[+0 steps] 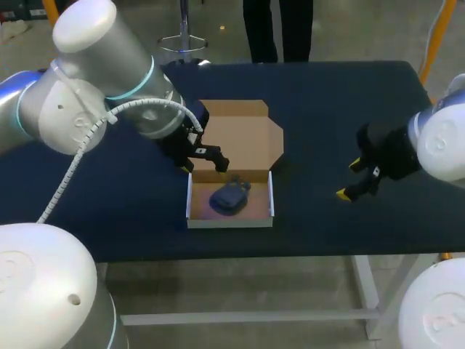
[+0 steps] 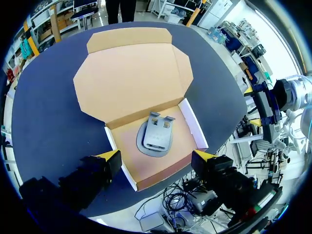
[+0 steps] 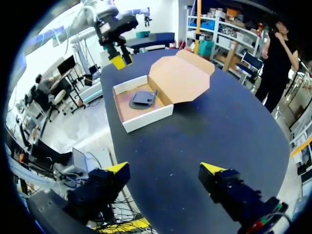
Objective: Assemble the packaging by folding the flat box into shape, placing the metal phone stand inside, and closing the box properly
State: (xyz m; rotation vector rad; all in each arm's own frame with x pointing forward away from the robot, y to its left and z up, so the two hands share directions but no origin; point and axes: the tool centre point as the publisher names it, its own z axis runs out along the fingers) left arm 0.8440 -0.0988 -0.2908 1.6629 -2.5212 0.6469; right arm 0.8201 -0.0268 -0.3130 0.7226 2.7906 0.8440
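Count: 1 box, 1 stand, 2 grippers, 1 table.

Nearest the front edge of the dark blue table (image 1: 327, 102): one white cardboard box (image 1: 231, 221), brown inside, folded up into a shallow tray, front and side walls standing. Not closed.

Inside that tray, flat on its floor, about mid-width: one grey metal phone stand (image 1: 230, 196). Seen from the left wrist, grey metal phone stand (image 2: 157, 136) a bit nearer the hinge side than the front wall. Loose, nothing touching it from above.

Just above the tray's far left corner in the head view: left gripper (image 1: 205, 166), released, two yellow tips spread about half as wide as the tray, gripping nothing. In the left wrist view, one tip off each side of the tray; contact with the walls impossible to tell.

Off to the right, well apart from the box: right gripper (image 1: 349, 179), also released, two yellow tips wide apart over bare table, empty.

Farthest back: one brown lid flap (image 1: 243, 138), joined to the tray's far side, lying open and flat on the table, one tuck tab along its far edge.
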